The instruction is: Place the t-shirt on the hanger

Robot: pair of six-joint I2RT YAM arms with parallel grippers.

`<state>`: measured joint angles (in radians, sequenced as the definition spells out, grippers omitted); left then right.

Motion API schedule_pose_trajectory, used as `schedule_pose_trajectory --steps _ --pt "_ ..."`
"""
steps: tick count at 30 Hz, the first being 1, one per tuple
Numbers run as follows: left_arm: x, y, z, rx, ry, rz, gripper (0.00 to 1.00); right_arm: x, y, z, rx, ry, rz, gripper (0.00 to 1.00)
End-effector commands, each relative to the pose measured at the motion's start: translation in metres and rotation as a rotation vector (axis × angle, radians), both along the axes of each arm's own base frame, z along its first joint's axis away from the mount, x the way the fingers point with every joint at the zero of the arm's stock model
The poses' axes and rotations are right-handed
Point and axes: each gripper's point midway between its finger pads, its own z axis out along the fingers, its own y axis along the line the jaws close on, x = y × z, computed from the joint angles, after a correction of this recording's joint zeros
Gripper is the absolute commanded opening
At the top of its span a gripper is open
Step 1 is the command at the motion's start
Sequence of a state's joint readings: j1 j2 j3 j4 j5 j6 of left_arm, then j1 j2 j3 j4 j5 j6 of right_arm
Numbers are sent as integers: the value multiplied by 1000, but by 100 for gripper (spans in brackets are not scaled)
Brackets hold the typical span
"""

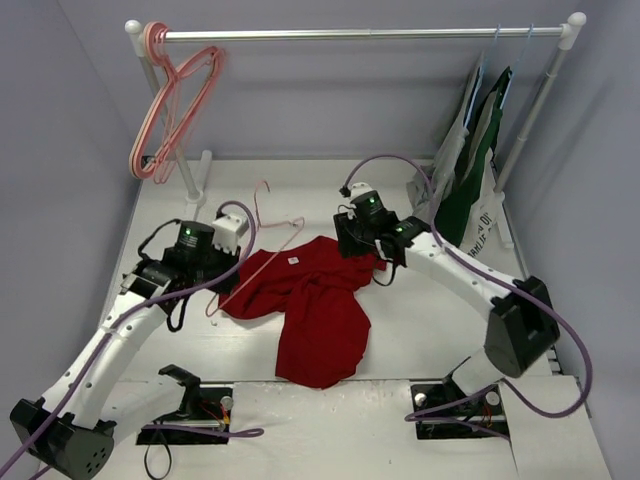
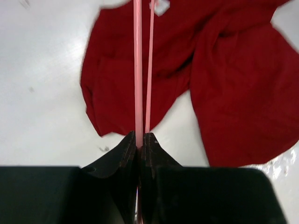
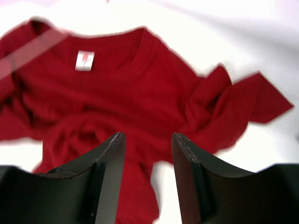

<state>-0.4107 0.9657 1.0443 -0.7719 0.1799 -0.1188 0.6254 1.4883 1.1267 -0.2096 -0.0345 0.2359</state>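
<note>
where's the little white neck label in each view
top external: white label at centre, near the t-shirt's top edge.
left wrist: at the top edge, just right of the hanger.
right wrist: upper left, below the collar.
shared landmark: the red t-shirt.

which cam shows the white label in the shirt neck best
The right wrist view: the white label appears large and whole inside the collar of the t-shirt. The left wrist view catches only part of it, cut off at the top edge. The top view shows it as a tiny pale speck.
</note>
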Motion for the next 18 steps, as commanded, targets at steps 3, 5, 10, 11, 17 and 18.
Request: schedule_pose_trajectory --steps 3,5,10,11,17,18 --pt "-10 -10 2 -61 -17 -53 0 56 26 6 34 -28 -150 43" --pt "-14 -9 -2 -59 -2 -52 0 62 34 -1 38 -13 -158 42" --pt "-22 -7 -7 -68 16 -45 0 80 59 -31 34 55 -190 38" --pt "-24 -8 -10 -73 26 -45 0 83 61 -34 33 59 -195 38" --pt "-28 -11 -21 -90 61 -48 0 101 75 -59 5 84 -220 39" --pt "-29 -11 -23 -91 69 -47 0 101 75 -69 -11 103 -224 39"
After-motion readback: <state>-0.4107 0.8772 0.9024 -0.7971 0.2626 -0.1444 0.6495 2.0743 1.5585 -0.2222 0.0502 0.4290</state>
